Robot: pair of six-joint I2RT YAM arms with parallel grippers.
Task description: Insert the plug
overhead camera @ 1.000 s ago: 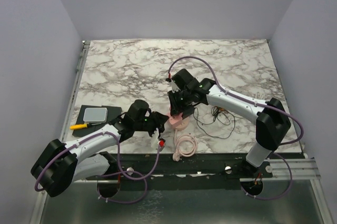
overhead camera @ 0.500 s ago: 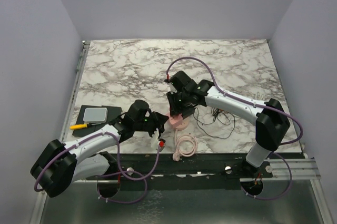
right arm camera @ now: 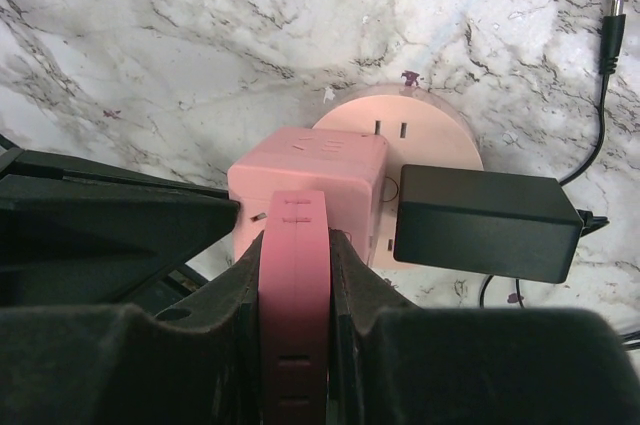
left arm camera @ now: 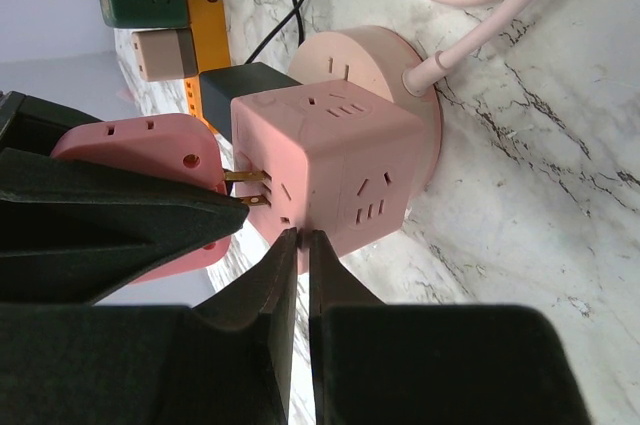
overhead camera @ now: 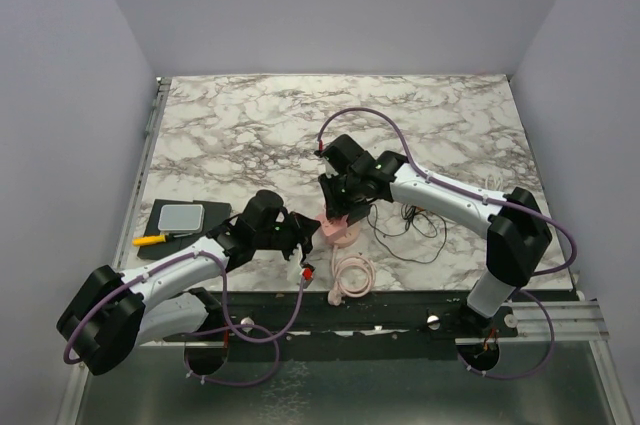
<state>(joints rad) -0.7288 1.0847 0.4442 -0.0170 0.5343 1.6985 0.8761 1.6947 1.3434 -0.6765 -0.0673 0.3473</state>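
A pink socket cube point(left arm camera: 330, 155) stands on its round pink base point(left arm camera: 372, 53), near the table's front middle point(overhead camera: 338, 233). My right gripper point(right arm camera: 295, 240) is shut on a flat pink plug point(right arm camera: 293, 275), held edge-on just behind the cube point(right arm camera: 310, 170). In the left wrist view the plug point(left arm camera: 140, 155) sits left of the cube, and its two brass prongs point(left arm camera: 246, 186) reach the cube's side face, mostly bare. My left gripper point(left arm camera: 300, 237) has its jaws nearly together, tips against the cube's lower edge, nothing between them.
A black adapter point(right arm camera: 485, 220) is plugged in beside the cube, its thin black cord point(overhead camera: 415, 225) looping right. The pink cable point(overhead camera: 350, 275) coils at the front edge. A dark pad with a grey box point(overhead camera: 180, 217) and a yellow tool point(overhead camera: 150, 240) lie left.
My left gripper's jaws have narrowed beside the cube. The right gripper with the plug has shifted only slightly.
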